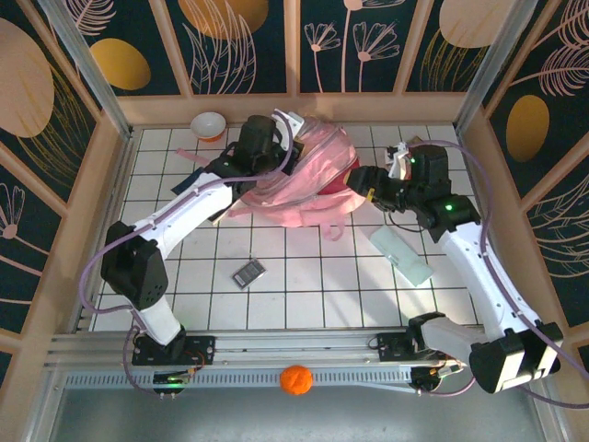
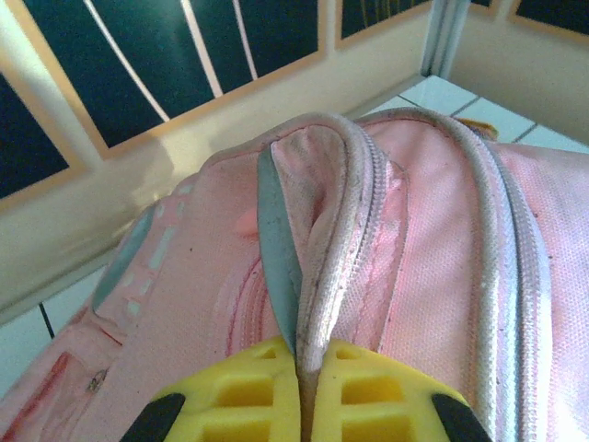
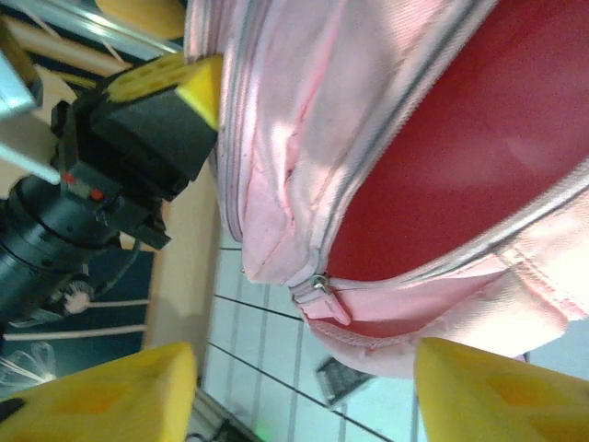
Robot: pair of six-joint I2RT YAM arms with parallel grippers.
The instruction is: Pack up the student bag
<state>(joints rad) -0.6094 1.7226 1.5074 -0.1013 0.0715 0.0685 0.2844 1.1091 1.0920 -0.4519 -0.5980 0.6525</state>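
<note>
The student bag (image 1: 308,180) is a pink fabric backpack lying at the back middle of the tiled table. My left gripper (image 1: 271,161) is at its left side. In the left wrist view its yellow fingers (image 2: 241,391) are shut on a zipped rim of the bag (image 2: 331,212), together with a grey-blue strip. My right gripper (image 1: 365,191) is at the bag's right side. In the right wrist view it (image 3: 304,359) stands open just below the bag's open mouth, nothing between its fingers. The red lining (image 3: 469,166) and a zip pull (image 3: 321,287) show there.
A dark flat device (image 1: 248,273) lies on the tiles in front of the bag. A pale green flat pouch (image 1: 401,256) lies under the right arm. A white and orange bowl (image 1: 208,124) sits at the back left. An orange ball (image 1: 295,379) rests on the front rail.
</note>
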